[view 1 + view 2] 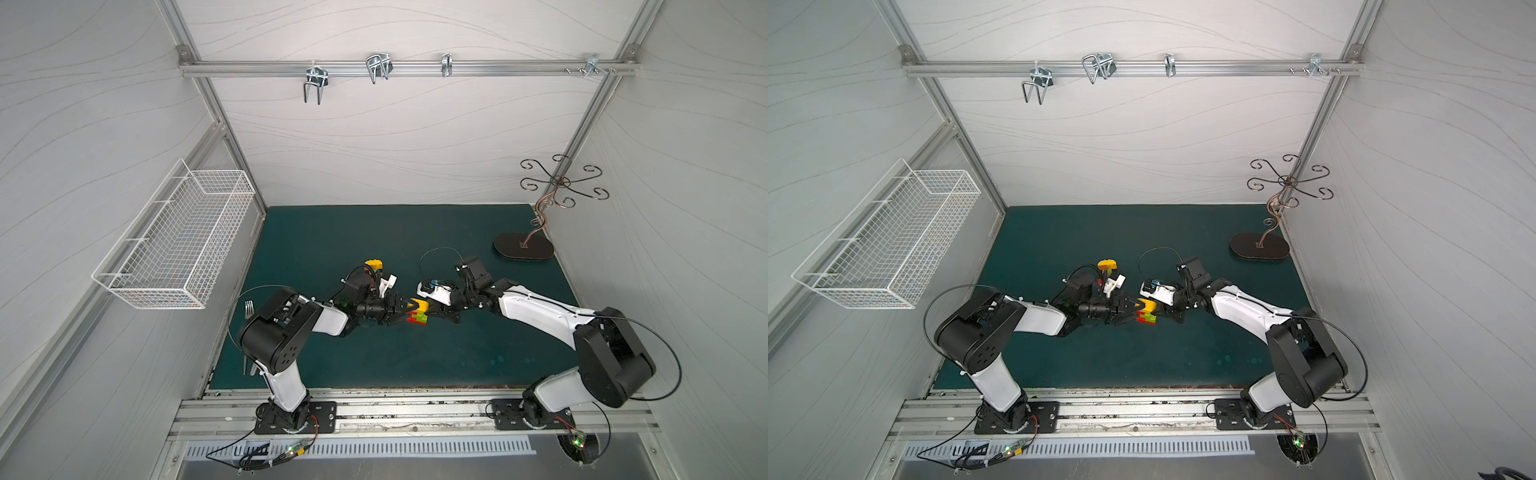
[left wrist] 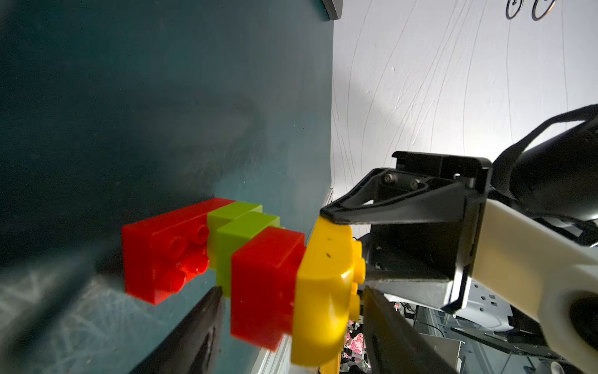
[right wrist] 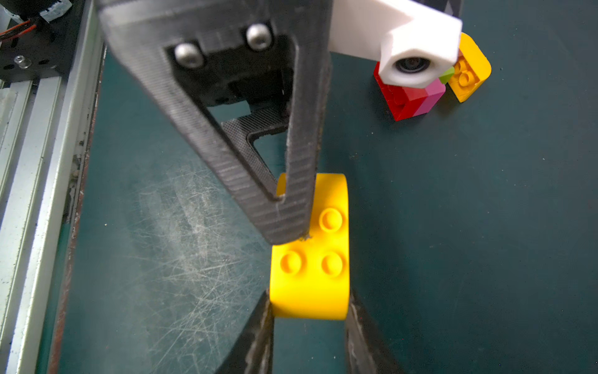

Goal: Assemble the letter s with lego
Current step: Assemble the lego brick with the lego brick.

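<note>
While the jaws of the right gripper (image 3: pixel 309 299) clamp the yellow brick (image 3: pixel 310 275) capping the red-and-lime stack (image 2: pixel 239 233) at the middle of the counter (image 1: pixel 374 361), those of the left gripper (image 2: pixel 291 291) stand apart around it. With one grip only, the stud joint could part, or a left fingertip could snag the stack.

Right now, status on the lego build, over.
Right gripper shut on yellow brick at end of red-and-lime stack. Left gripper straddles stack, grip unclear. Other brick cluster sits apart.
</note>
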